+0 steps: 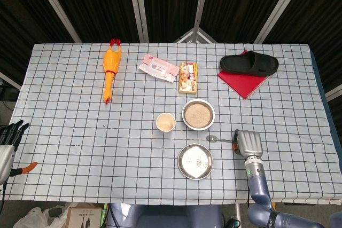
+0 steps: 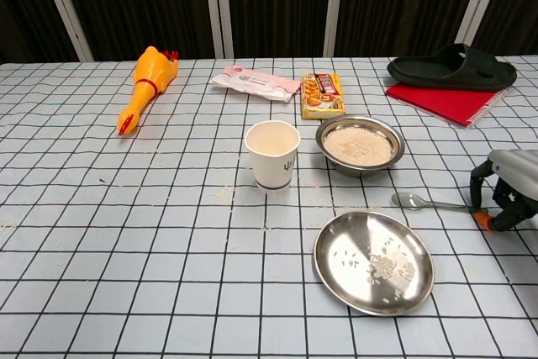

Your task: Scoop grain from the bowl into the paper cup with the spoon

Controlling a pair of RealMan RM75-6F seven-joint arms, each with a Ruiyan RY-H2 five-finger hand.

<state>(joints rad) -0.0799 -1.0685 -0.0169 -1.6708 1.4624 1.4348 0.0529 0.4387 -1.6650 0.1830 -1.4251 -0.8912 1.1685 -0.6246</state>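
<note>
**Table count: right hand at spoon handle**

1 bowl [image 2: 360, 145] of grain stands just right of 1 paper cup [image 2: 271, 155]. 1 spoon [image 2: 424, 203] lies flat on the table, right of the bowl. The right hand [image 2: 507, 187] curls its fingers around the spoon's handle end, gripping it. The left hand [image 1: 7, 143] hangs off the table's left edge, fingers spread, holding nothing. 1 metal plate [image 2: 373, 261], 1 rubber chicken [image 2: 145, 80], 1 slipper [image 2: 450, 67].

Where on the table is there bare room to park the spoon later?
Widest bare patch: the near-left cloth, bordered by the rubber chicken behind and the paper cup and steel plate to its right. Another lies right of the bowl, in front of the slipper. Crowded: cup, bowl, plate, spoon and right hand.
</note>
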